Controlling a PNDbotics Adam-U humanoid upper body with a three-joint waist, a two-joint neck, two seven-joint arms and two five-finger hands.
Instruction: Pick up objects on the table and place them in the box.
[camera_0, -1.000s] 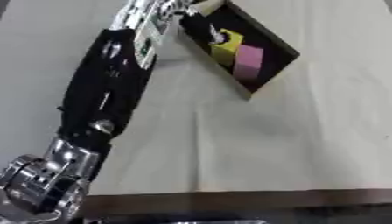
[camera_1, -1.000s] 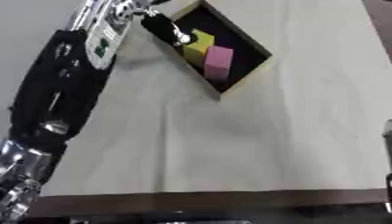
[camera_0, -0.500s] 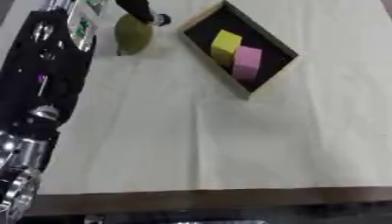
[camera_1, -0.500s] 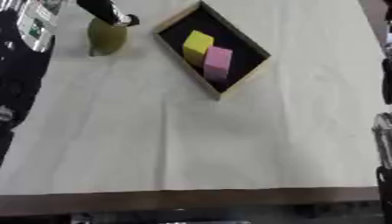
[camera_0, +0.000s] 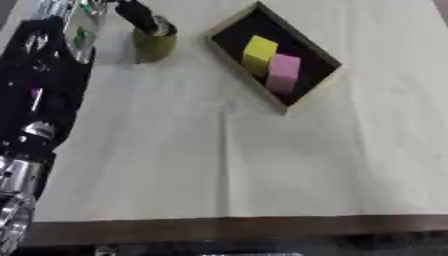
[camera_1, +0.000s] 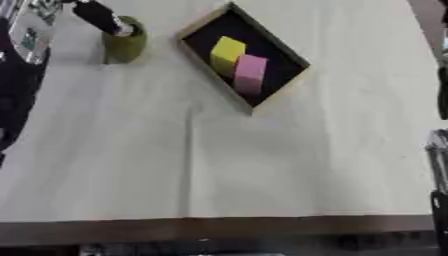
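Left eye view: left robot hand (camera_0: 140, 15) (grip unclear) touches the olive cup (camera_0: 155, 45) beside the box (camera_0: 324, 60).

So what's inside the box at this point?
The box holds a yellow block and a pink block, touching, on its dark floor. Whatever lies beneath them is covered.

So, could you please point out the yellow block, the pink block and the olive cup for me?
yellow block (camera_0: 261, 50), left eye view, on its top face.
pink block (camera_0: 283, 69), left eye view, on its top face.
olive cup (camera_1: 124, 47), right eye view, on its side wall.
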